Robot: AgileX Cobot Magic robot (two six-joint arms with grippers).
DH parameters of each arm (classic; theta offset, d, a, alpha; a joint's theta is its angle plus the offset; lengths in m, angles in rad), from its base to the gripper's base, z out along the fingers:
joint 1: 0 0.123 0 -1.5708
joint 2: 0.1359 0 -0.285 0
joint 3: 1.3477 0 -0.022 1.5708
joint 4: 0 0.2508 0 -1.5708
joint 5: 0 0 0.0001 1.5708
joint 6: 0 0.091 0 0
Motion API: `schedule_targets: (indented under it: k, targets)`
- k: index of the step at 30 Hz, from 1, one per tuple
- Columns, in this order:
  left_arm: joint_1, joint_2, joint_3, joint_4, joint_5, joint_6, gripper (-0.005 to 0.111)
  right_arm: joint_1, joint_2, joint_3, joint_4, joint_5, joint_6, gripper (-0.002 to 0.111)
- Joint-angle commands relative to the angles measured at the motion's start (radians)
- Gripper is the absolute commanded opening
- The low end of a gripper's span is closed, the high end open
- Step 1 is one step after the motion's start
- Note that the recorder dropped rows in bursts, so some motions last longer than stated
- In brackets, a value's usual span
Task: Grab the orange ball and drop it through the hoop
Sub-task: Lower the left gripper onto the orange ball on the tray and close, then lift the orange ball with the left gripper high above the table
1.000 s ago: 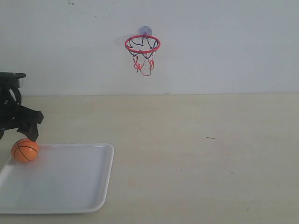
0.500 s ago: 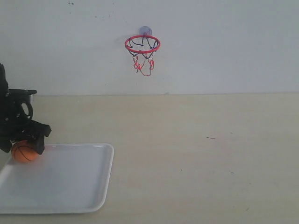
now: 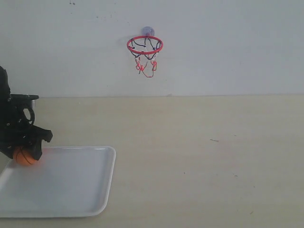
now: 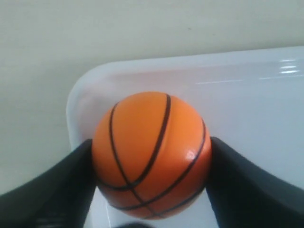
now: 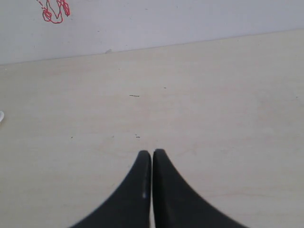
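Note:
The orange ball rests in the far left corner of a white tray. My left gripper is down over it. In the left wrist view the ball fills the gap between both black fingers, which touch its two sides, so the left gripper is shut on the ball. The hoop, with its red ring and dangling net, hangs on the back wall, far above and to the right. My right gripper is shut and holds nothing; it hovers over bare table and is out of the exterior view.
The tray's rim curves closely round the ball. A beige table stretches to the white wall. A bit of the hoop's red net shows in the right wrist view.
My left gripper came down from above the tray's corner and now straddles the ball, fingers against it. The ball stayed in its corner. The hoop is unmoved.

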State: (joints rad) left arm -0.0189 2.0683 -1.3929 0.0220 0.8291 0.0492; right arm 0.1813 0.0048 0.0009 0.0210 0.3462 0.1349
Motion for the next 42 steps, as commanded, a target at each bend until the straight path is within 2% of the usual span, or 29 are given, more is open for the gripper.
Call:
schedule_targets:
  k: [1, 5, 9, 13, 18, 21, 24, 28, 30, 39, 42]
  targets:
    - [-0.002, -0.002, -0.005, 0.002, 0.034, 0.005, 0.037, -0.001, -0.005, -0.001, -0.004, -0.012, -0.004, 0.0]
    - [-0.002, -0.002, -0.005, 0.0, 0.057, 0.005, 0.022, -0.001, -0.005, -0.001, -0.004, -0.012, -0.004, 0.0]
    - [-0.002, -0.002, -0.005, -0.008, 0.085, 0.005, 0.012, -0.001, -0.005, -0.001, -0.004, -0.012, -0.004, 0.0]
    - [-0.002, -0.023, -0.009, -0.013, 0.143, 0.005, 0.011, -0.001, -0.005, -0.001, -0.004, -0.012, -0.004, 0.0]
    - [-0.002, -0.106, -0.009, -0.041, 0.139, 0.049, 0.011, -0.001, -0.005, -0.001, -0.004, -0.012, -0.004, 0.0]
    - [-0.002, -0.17, -0.028, -0.141, 0.128, 0.136, 0.011, -0.001, -0.005, -0.001, -0.004, -0.012, -0.004, 0.0]
    - [-0.002, -0.201, -0.117, -0.407, 0.132, 0.339, 0.011, -0.001, -0.005, -0.001, -0.004, -0.012, -0.004, 0.0]
    - [-0.002, -0.187, -0.309, -0.757, 0.096, 0.439, 0.011, -0.001, -0.005, -0.001, -0.004, -0.012, -0.004, 0.0]
    - [-0.002, -0.165, -0.389, -0.846, 0.097, 0.457, 0.01, -0.001, -0.005, -0.001, -0.004, -0.012, -0.004, 0.0]
    - [-0.006, 0.016, -0.725, -0.993, 0.128, 0.461, 0.006, -0.001, -0.005, -0.001, -0.004, -0.012, -0.004, 0.0]
    - [-0.026, 0.096, -0.817, -1.048, 0.136, 0.461, 0.006, -0.001, -0.005, -0.001, -0.004, -0.012, -0.004, 0.0]
